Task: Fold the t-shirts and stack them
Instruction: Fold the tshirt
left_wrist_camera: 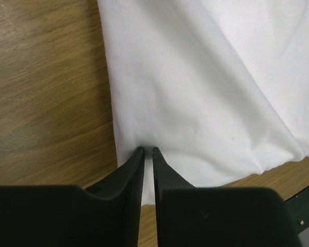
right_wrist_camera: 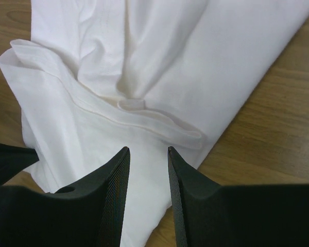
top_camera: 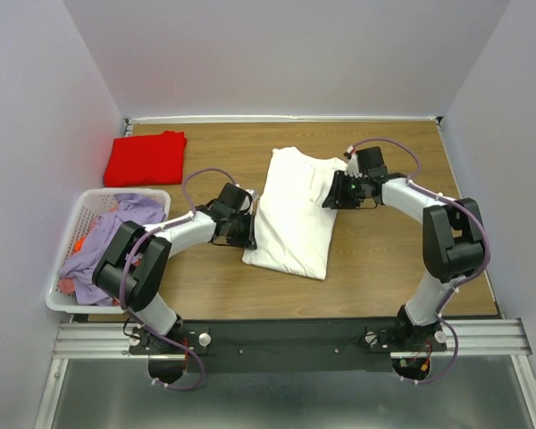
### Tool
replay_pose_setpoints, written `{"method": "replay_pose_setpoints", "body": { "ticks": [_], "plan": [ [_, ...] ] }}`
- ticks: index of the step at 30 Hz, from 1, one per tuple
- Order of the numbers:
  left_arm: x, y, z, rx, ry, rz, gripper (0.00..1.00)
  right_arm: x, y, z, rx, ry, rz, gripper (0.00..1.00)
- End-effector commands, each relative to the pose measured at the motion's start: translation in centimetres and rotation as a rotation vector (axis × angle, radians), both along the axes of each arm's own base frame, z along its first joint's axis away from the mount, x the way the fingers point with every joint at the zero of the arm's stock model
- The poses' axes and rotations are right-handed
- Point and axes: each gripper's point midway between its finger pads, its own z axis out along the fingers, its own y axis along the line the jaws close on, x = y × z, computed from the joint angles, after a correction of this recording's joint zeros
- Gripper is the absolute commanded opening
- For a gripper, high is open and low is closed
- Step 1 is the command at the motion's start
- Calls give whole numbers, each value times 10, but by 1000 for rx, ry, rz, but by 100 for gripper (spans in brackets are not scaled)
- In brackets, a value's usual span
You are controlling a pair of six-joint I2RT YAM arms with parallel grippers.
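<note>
The large, plain white cloth t-shirt (top_camera: 295,219) is lying partly folded in the middle of the brown wood-grain desk (top_camera: 384,259). Its long axis is running from the far side toward the arms, with the near end drifting slightly leftward. The bright red cloth t-shirt (top_camera: 146,158) is sitting flat in the far left corner, well apart. Near it, a white slatted plastic laundry basket (top_camera: 98,192) is holding lavender cloth (top_camera: 125,214).

The left end effector (top_camera: 248,232) is clenching on the white shirt's left long edge, close to the near-left corner. In its wrist view the two black fingers (left_wrist_camera: 136,170) are almost meeting, with a sliver of white cloth pinched between them.

The right end effector (top_camera: 332,192) is sitting at the opposite long edge, farther toward the far end, over the short sleeve (right_wrist_camera: 144,123). Its fingers (right_wrist_camera: 116,180) are standing apart with white cloth showing in the gap. I cannot tell whether it is grasping that cloth or only hovering over it.

The shirt is lying to the right of the left end effector and to the left of the right one, so the two are facing each other across the short axis. The coming move probably depends on that. The left arm is nearer the near corner and the right arm is nearer the sleeve, so either long edge could be carried over along the long axis.
</note>
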Motion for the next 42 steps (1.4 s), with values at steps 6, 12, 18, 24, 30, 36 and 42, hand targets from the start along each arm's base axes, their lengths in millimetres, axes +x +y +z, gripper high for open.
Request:
{"method": "replay_pose_setpoints", "body": {
  "ticks": [6,12,18,24,30,36,42],
  "plan": [
    [-21,13,-24,46,52,-17,19,10,24,9,-22,-142,268,42],
    [-20,12,-20,40,42,-13,19,12,28,-4,-20,-144,355,39],
    [-21,14,-21,49,41,-14,19,12,32,-13,-18,-138,416,39],
    [-23,15,-20,51,43,-16,19,5,33,-17,-10,-123,458,39],
    [-23,17,-21,55,43,-15,19,1,35,-16,2,-104,497,31],
    [-25,18,-22,60,47,-17,19,9,26,-21,-61,-108,471,0],
    [-31,23,-25,71,58,-14,19,29,15,-11,-104,-149,421,1]
  ]
}}
